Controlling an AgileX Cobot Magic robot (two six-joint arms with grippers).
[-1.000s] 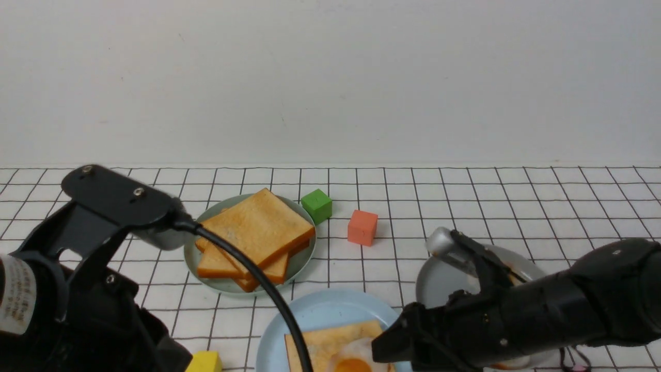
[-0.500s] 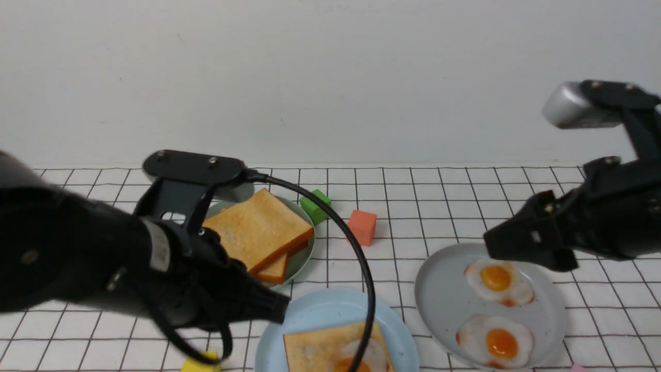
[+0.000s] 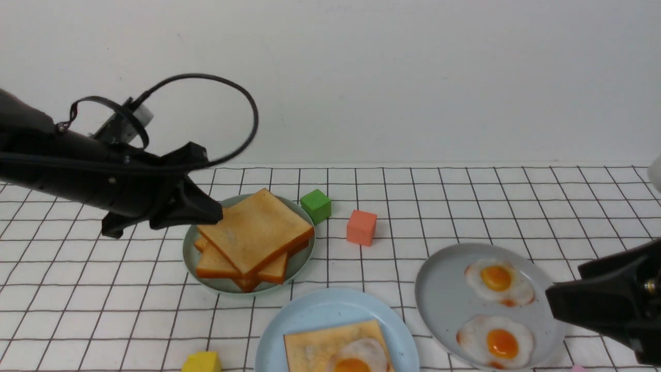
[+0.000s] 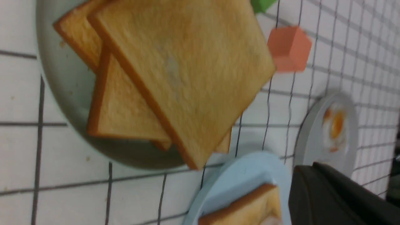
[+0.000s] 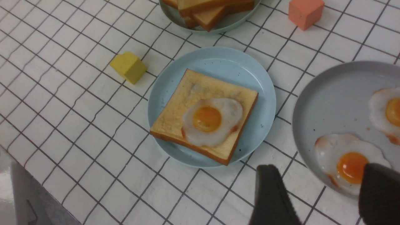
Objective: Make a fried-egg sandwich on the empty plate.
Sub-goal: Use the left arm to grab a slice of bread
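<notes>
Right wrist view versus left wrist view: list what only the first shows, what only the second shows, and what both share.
Only the right wrist view: the yellow block, and a second egg on the grey plate. Only the left wrist view: the green block. Both: the orange block, the toast pile on its green plate, the blue plate with toast.

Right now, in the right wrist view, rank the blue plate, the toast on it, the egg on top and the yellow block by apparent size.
1. blue plate
2. toast slice
3. fried egg
4. yellow block, clearly smallest

All lie at a similar distance from the camera, so the order holds.
</notes>
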